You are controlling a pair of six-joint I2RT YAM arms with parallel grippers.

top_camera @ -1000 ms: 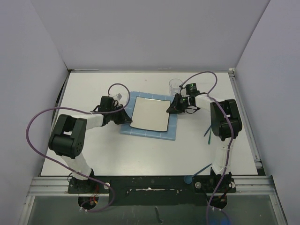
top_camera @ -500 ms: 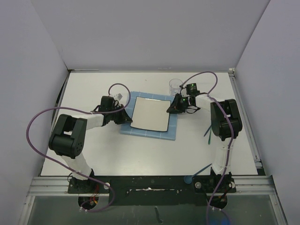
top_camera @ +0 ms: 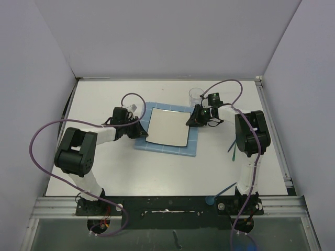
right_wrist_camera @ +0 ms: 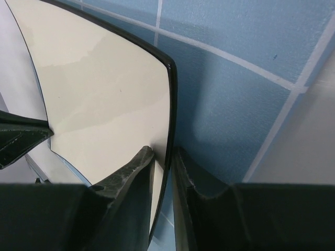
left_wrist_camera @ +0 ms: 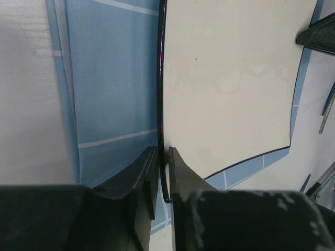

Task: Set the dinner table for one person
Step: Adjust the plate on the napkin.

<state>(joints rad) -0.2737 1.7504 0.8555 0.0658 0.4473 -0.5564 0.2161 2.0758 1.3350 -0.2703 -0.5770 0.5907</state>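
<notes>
Left gripper [left_wrist_camera: 161, 157]: the fingers [left_wrist_camera: 138, 175] are closed on the plate [left_wrist_camera: 225, 78], with its dark rim running between them. Seen from above, the grip point is the plate's 9 o'clock edge.

Right gripper [right_wrist_camera: 163, 154]: the fingers [right_wrist_camera: 125, 178] straddle the rim at the plate's 2 o'clock edge but stand slightly apart. A strip of plate surface shows between the inner finger and the rim.

The plate is square and white, and lies on the mat [left_wrist_camera: 110, 78], a blue sheet with a white grid.

The mat lies at the centre of the table [top_camera: 157, 172], the large white top with the arm bases at its 6 o'clock edge.

A clear glass [top_camera: 196, 94] stands on the table at 1 o'clock from the plate, just beyond the mat's corner and near the right gripper.
</notes>
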